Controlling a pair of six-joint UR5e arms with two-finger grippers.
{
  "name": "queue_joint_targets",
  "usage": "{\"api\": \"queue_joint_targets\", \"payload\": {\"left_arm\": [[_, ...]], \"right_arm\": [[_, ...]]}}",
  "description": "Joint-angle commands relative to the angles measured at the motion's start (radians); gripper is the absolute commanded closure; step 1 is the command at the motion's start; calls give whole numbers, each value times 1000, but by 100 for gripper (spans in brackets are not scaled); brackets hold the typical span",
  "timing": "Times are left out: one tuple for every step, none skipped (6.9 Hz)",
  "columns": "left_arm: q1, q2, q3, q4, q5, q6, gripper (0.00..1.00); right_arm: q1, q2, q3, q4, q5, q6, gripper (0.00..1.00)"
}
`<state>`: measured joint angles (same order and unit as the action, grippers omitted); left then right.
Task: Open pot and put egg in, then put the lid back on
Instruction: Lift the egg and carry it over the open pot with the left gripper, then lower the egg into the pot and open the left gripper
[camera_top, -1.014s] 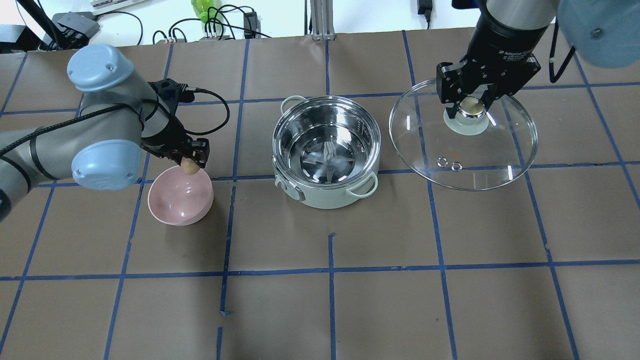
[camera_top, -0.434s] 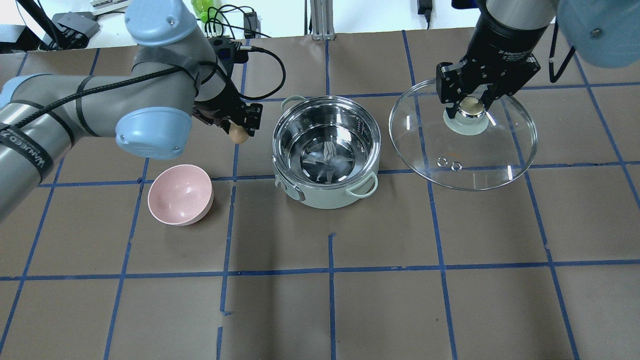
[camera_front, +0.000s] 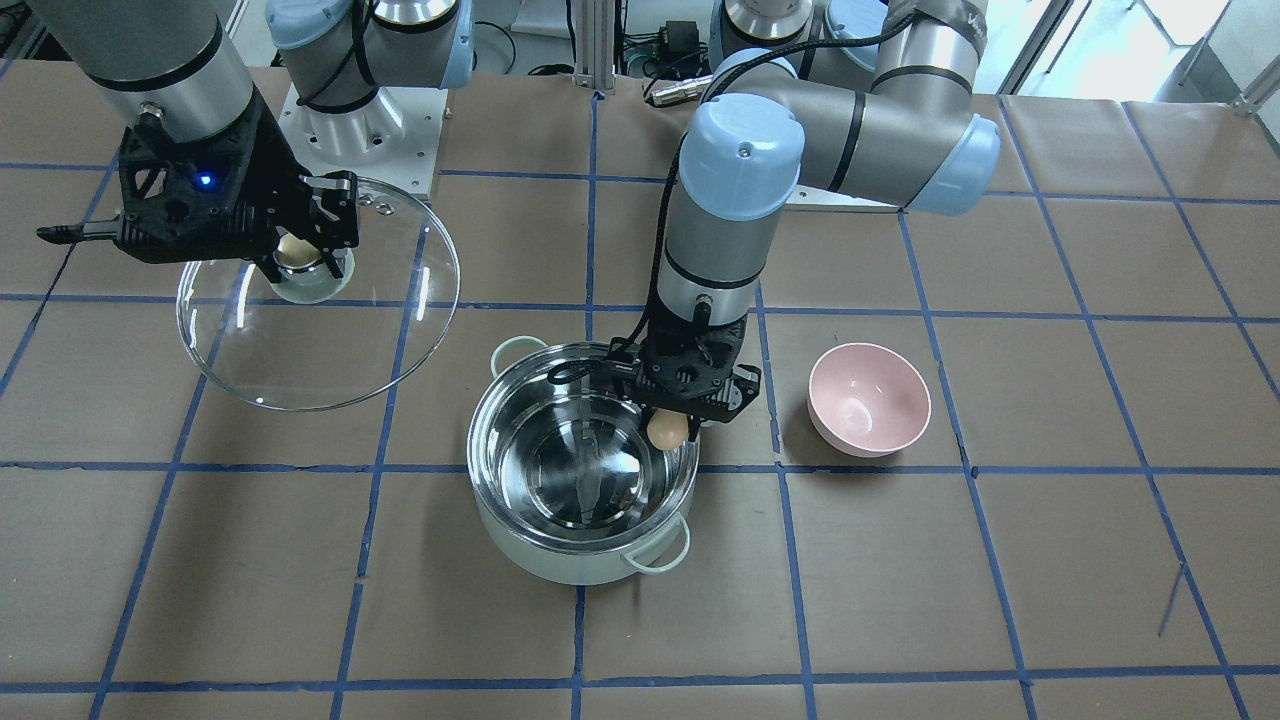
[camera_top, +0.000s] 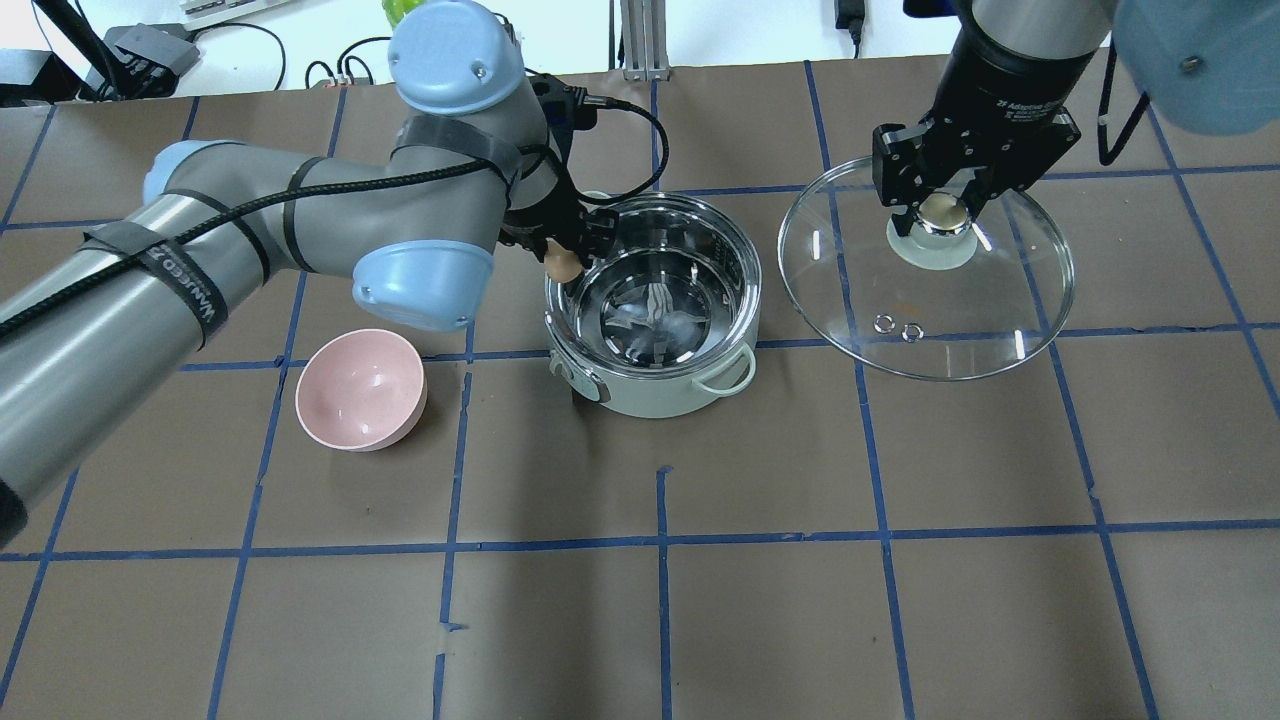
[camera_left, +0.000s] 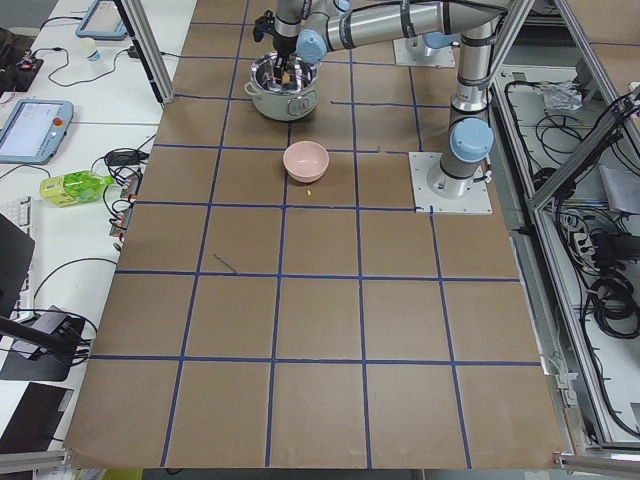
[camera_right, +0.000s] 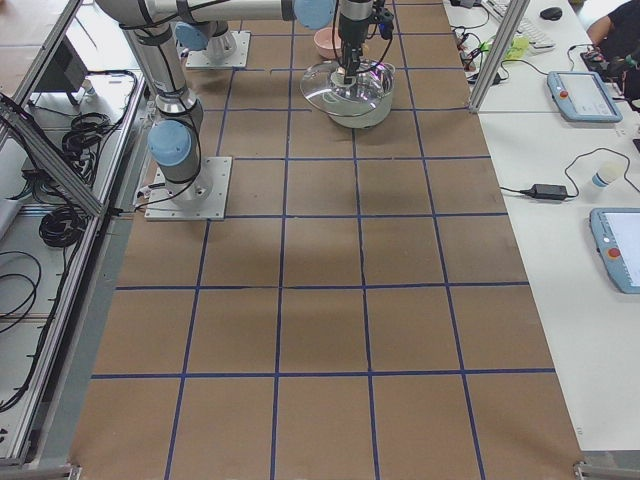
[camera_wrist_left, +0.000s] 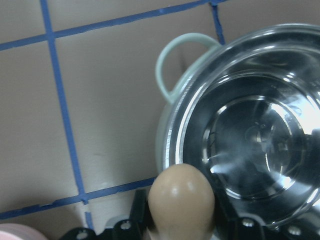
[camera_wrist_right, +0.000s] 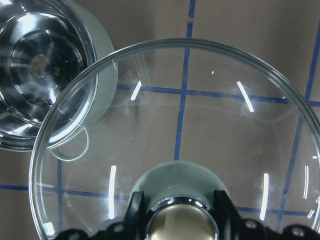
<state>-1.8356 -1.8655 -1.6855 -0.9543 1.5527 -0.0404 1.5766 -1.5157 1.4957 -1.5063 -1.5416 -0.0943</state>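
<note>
— Starting from the front-facing camera: where does the egg (camera_front: 667, 432) sit?
— Pinched between the fingers of the left gripper (camera_front: 670, 420). Its lower half pokes out below them, right over the rim of the pot (camera_front: 560, 565) on the side toward the pink bowl (camera_front: 868, 400). Its long axis runs downward, in line with the fingers.
— And the right gripper (camera_front: 300, 255)?
— Clamped on the knob (camera_front: 293, 248) of the lid (camera_front: 330, 340), which is held at the pot's other side, knob up.
— Overhead?
— The egg is at the pot's rim on the bowl's side, jaws tight on it. The lid is beside the pot, not over its mouth, and the steel inside shows.
— The two side cameras?
— Too small. Pot, bowl and lid show, but neither grip can be judged there.
— Left wrist?
— The egg fills the bottom centre with a finger on each flank. Its free end points away from the camera, just crossing the rim. One loop handle (camera_wrist_left: 167, 65) shows beyond.
— Right wrist?
— The knob is squeezed between both fingers. The brown table (camera_wrist_right: 250, 20) and blue tape lines (camera_wrist_right: 191, 15) show through the glass, and the lid's edge overlaps the pot's handle.
</note>
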Motion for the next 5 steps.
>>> {"api": "queue_joint_targets", "payload": {"left_arm": [[-19, -34, -13, 54, 3, -6, 83], [-19, -53, -20, 69, 21, -1, 83], [-19, -79, -28, 83, 42, 7, 83], [-24, -104, -29, 127, 41, 7, 79], [-39, -103, -30, 127, 43, 7, 78]], "right_arm": [[0, 0, 0, 0, 0, 2, 90], [0, 0, 0, 0, 0, 2, 90], [0, 0, -2, 1, 2, 4, 90], [0, 0, -2, 1, 2, 4, 90], [0, 0, -2, 1, 2, 4, 90]]}}
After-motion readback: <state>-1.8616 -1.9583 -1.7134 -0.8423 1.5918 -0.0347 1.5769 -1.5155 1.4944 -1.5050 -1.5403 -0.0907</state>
